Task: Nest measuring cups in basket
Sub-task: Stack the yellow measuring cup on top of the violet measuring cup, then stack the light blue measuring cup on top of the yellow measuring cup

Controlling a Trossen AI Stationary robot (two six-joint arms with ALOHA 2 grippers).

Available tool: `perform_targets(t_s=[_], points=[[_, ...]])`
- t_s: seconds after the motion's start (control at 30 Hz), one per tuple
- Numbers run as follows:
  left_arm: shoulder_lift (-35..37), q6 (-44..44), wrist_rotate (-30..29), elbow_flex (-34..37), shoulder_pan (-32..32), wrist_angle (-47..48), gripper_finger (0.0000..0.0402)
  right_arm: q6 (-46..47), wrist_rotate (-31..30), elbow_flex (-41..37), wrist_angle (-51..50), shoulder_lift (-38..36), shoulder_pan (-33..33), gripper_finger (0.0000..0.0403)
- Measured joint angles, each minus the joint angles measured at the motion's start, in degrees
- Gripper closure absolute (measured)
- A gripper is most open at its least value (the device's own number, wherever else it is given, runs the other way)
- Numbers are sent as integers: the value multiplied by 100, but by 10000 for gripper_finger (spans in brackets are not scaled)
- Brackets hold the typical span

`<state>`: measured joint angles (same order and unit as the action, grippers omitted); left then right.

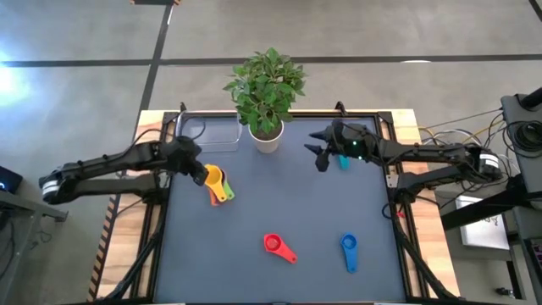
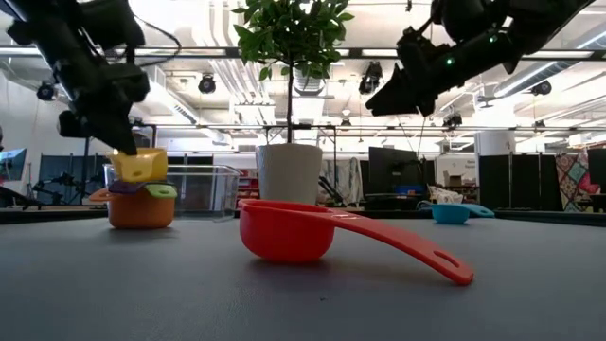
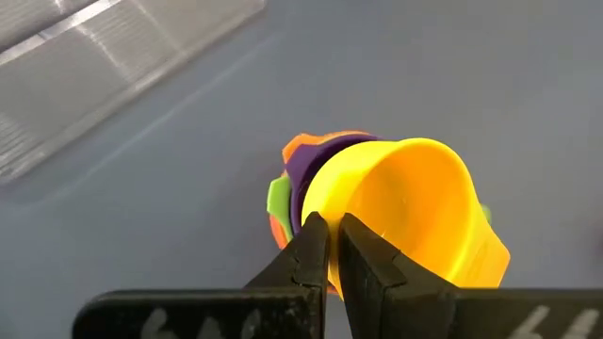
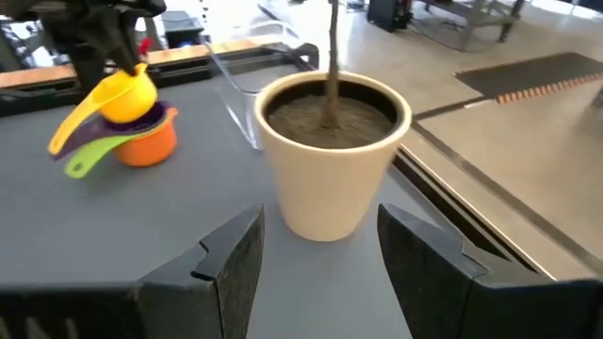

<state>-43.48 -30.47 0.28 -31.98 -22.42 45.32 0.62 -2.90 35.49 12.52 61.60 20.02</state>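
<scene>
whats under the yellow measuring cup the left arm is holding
The left gripper pinches the yellow plastic scoop cup over a stack: purple cup, green cup, orange cup at the bottom. Their insides are covered.

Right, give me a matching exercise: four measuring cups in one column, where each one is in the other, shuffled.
Cups:
1. yellow cup
2. red cup
3. teal cup
4. orange cup

Places:
A. lying alone at the table's front middle
B. bottom of the stack
C. below the open right pincer
D. held in the shut left pincer

Pairs: 1-D, 2-A, 3-C, 4-B
</scene>
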Motion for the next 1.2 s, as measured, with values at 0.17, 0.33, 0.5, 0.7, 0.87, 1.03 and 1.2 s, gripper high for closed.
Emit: perform_targets(t_s=[0.17, 0.33, 0.5, 0.7, 0.87, 1.03, 1.2], points=[[-415, 150, 78, 10, -113, -93, 400, 72, -2, -20, -107, -16, 226, 207], [-538, 132, 79, -3, -111, -190, 368, 253, -7, -31, -302, -11, 392, 207], [-536, 148, -3, -7, -111, -265, 312, 302, -7, -93, -398, -11, 434, 209], [-519, 132, -77, -14, -111, -236, 243, 343, -11, -94, -553, -13, 438, 209], [-305, 86, -98, -313, -61, -191, 210, 388, -28, -89, -1007, -11, 552, 209], [302, 160, -828, -342, 416, -1000, 207, 830, -609, -57, -1859, 29, 723, 209], [777, 327, -1018, 478, 1148, -3107, 216, 1312, -864, -57, -2425, 29, 938, 209]])
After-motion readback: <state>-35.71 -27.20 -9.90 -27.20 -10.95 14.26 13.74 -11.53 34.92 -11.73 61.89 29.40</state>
